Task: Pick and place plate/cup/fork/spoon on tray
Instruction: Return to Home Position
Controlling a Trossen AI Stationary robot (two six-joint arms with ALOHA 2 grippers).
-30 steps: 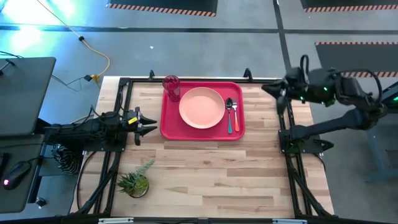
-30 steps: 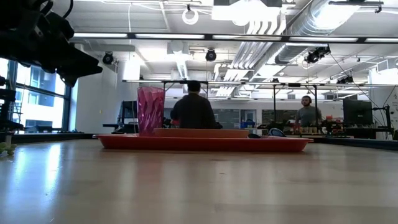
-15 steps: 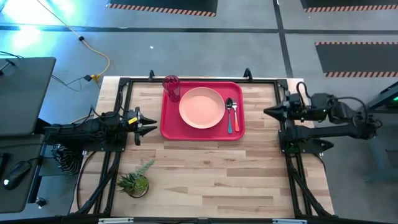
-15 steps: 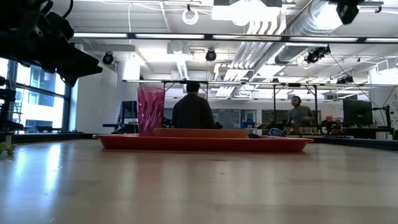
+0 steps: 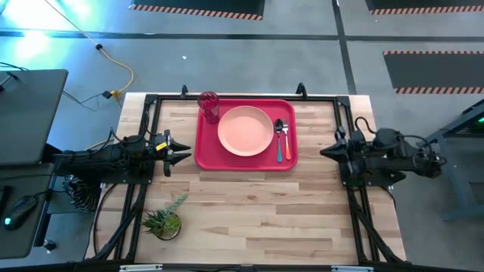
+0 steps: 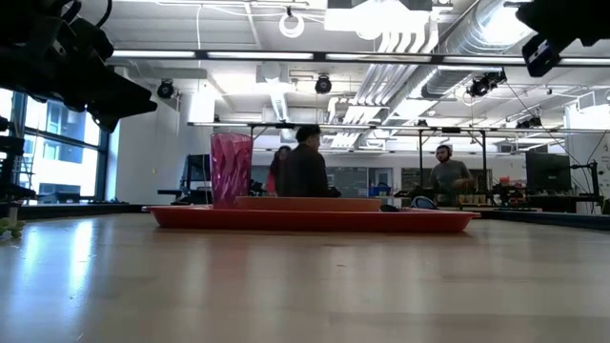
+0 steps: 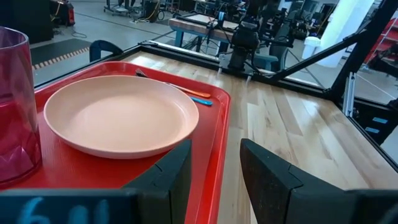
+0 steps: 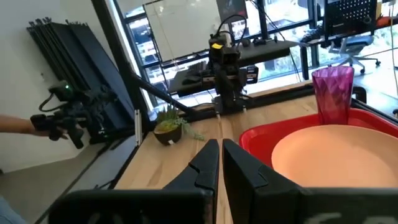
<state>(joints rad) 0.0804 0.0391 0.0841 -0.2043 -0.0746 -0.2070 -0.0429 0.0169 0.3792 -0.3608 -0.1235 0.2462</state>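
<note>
The red tray (image 5: 206, 155) lies at the table's far middle. On it rest the salmon-pink plate (image 5: 246, 130), the magenta cup (image 5: 209, 106) upright at the far left corner, and the spoon (image 5: 278, 125) and fork (image 5: 285, 131) side by side right of the plate. My left gripper (image 5: 178, 153) is open and empty at the table's left edge, pointing at the tray (image 7: 216, 146). My right gripper (image 5: 327, 151) is shut and empty at the table's right edge, pointing toward the tray (image 8: 220, 144).
A small potted plant (image 5: 165, 219) stands near the table's near left corner and also shows in the right wrist view (image 8: 168, 124). Black frame rails (image 5: 349, 189) run along the table's left and right edges. People (image 6: 303, 171) stand in the room behind.
My right arm has come down and drawn back from above the table's far right corner toward the near edge. Its gripper is still high at the table's right edge, level with the tray's near rim. The things on the tray have stayed put.
</note>
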